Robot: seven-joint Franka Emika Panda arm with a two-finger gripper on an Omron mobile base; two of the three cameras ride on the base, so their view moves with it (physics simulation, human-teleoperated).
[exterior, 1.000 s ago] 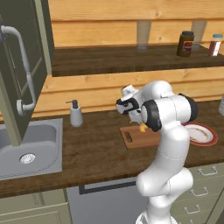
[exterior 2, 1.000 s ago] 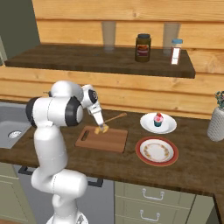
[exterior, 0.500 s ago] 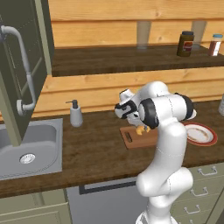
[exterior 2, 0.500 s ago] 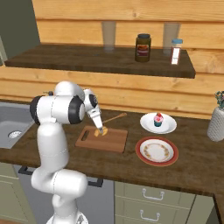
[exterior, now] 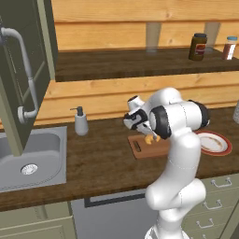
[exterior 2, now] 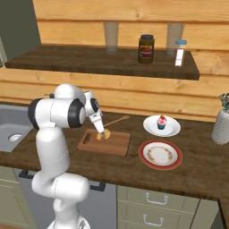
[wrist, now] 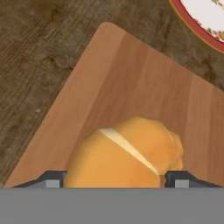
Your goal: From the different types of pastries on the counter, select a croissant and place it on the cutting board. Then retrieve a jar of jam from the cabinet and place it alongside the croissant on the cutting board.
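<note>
My gripper point(exterior 2: 105, 133) is shut on the golden croissant point(wrist: 127, 155), which bulges between the two fingertips point(wrist: 51, 179) in the hand view. The croissant point(exterior 2: 107, 134) hangs just over or rests on the reddish-brown cutting board point(exterior 2: 114, 144), near its middle; contact is hard to judge. In the left base view the croissant point(exterior: 150, 138) peeks out beside my forearm above the board point(exterior: 138, 147). The cupcake point(exterior 2: 161, 121) with its pink top stays on a white plate point(exterior 2: 172, 128) on the dark counter point(exterior 2: 197, 170). An olive-green cabinet door point(exterior: 25, 70) stands open at the left. The jam jar is out of view.
A red-rimmed plate point(exterior 2: 160, 154) lies right of the board. A wooden utensil point(exterior 2: 117, 120) lies behind it. The shelf above holds a dark jar point(exterior 2: 146, 48) and a blue-capped shaker point(exterior 2: 180, 52). A soap dispenser point(exterior: 80, 122) and sink point(exterior: 28, 158) sit left; a vase point(exterior 2: 221, 125) stands far right.
The arm has lowered the croissant closer to the cutting board and shifted slightly; the grip on it is unchanged.
</note>
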